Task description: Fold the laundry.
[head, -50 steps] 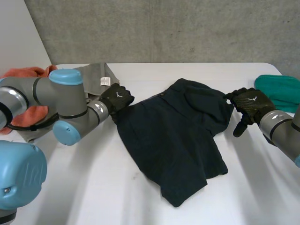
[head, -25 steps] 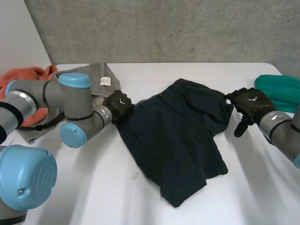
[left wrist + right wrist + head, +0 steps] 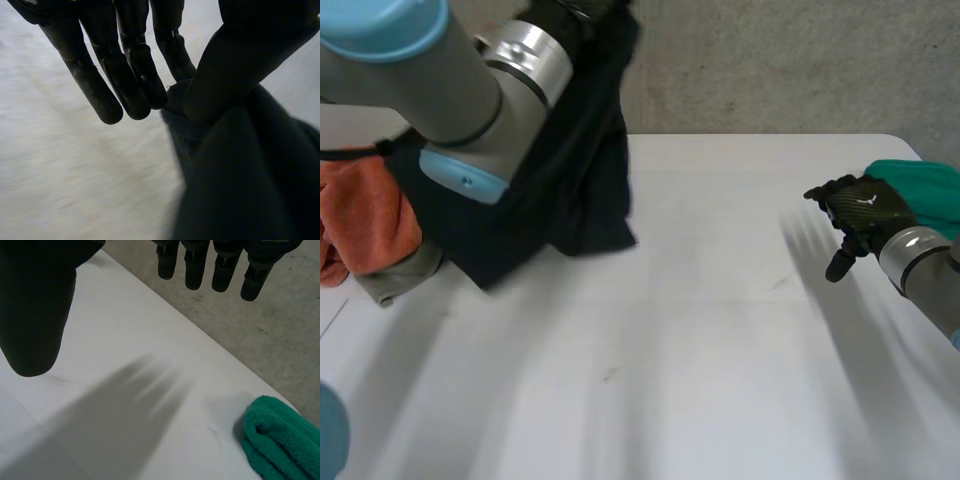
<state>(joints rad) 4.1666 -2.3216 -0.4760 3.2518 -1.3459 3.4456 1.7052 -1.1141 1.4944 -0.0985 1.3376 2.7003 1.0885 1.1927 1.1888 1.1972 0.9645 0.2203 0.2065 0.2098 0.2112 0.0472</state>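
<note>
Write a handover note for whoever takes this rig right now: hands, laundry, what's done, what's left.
Left hand: shut on the dark shorts, pinched between thumb and fingers, raised over the table's left side; the shorts hang from it.
Right hand: open, holding nothing, beside the green towel.
Orange cloth and grey cloth lie heaped at the left.
Done: no fold in the shorts yet.
Left: lay the shorts flat and fold them; probably the heap next.

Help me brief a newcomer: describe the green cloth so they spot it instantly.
Start at the white table and go to its far right corner, just beyond the right robot hand. The folded green cloth lies there; the orange cloth and dark garment are at the left.
</note>
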